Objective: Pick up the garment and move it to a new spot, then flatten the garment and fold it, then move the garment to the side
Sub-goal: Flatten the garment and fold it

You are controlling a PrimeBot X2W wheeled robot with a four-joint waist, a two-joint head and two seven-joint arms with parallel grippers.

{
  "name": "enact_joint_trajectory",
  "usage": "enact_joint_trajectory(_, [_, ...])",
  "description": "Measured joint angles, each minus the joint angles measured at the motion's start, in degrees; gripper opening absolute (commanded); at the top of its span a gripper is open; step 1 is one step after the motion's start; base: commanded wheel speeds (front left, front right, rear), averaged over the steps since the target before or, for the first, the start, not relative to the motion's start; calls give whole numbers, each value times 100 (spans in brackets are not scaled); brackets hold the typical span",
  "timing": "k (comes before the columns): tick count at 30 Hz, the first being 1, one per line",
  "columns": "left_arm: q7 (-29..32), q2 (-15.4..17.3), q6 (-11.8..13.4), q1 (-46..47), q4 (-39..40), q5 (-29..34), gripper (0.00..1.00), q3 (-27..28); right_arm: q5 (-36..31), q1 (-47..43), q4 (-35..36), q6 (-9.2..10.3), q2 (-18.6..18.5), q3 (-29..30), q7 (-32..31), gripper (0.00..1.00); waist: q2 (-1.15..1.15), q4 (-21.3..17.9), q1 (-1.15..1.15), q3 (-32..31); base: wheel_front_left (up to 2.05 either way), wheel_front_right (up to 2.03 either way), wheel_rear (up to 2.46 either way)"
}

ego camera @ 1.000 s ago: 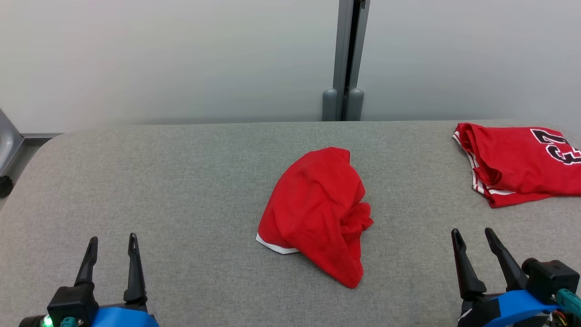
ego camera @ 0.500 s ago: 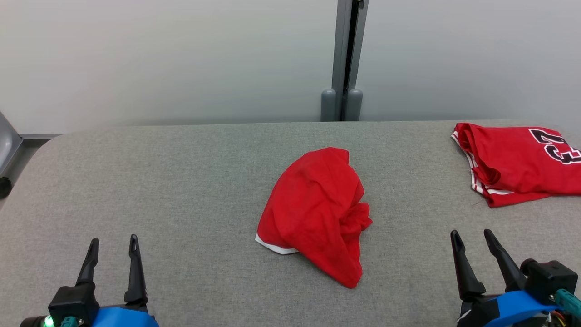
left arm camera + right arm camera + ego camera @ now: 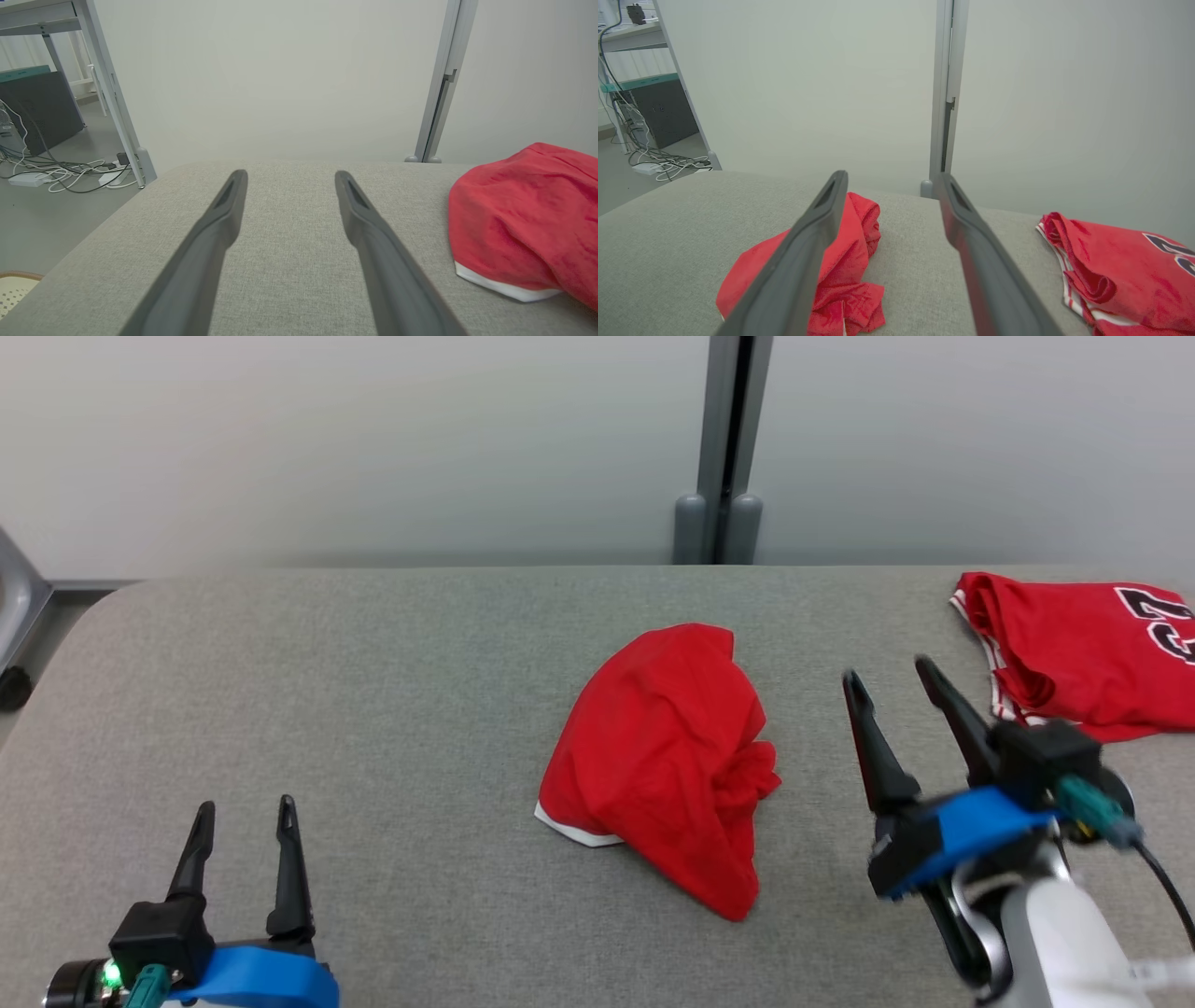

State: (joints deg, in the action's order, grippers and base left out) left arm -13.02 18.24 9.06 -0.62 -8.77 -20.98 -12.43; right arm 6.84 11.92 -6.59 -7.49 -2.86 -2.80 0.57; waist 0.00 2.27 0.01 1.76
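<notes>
A crumpled red garment (image 3: 667, 761) with a white hem lies in a heap at the middle of the grey table (image 3: 373, 691). It also shows at the right edge of the left wrist view as the garment (image 3: 528, 219), and in the right wrist view as the garment (image 3: 845, 275) behind the left finger. My right gripper (image 3: 887, 672) hangs open above the table, to the right of the heap and apart from it. My left gripper (image 3: 245, 807) stands open at the lower left, far from the cloth, holding nothing.
A second red jersey (image 3: 1083, 649) with a black number and white trim lies at the table's far right, also seen as the jersey (image 3: 1115, 266). A grey post (image 3: 724, 448) and a pale wall stand behind the table. Cables (image 3: 60, 170) lie on the floor to the left.
My right gripper has risen and moved forward and left, toward the crumpled garment. The head camera has shifted slightly. The left gripper and both cloths have stayed put.
</notes>
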Motion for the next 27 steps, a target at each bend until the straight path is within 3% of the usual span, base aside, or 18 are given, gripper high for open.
enact_joint_trajectory(13, [-122,-393,-137,548,-271,4,100,-282,-244,2155,-1358,0,-326,-692,-779,100,0,582,0,570,0,0,0])
enact_joint_trajectory(27, [-189,-778,-367,1012,-732,101,100,-335,-315,2815,-3738,0,-515,-903,-990,100,0,1296,0,1163,0,0,0])
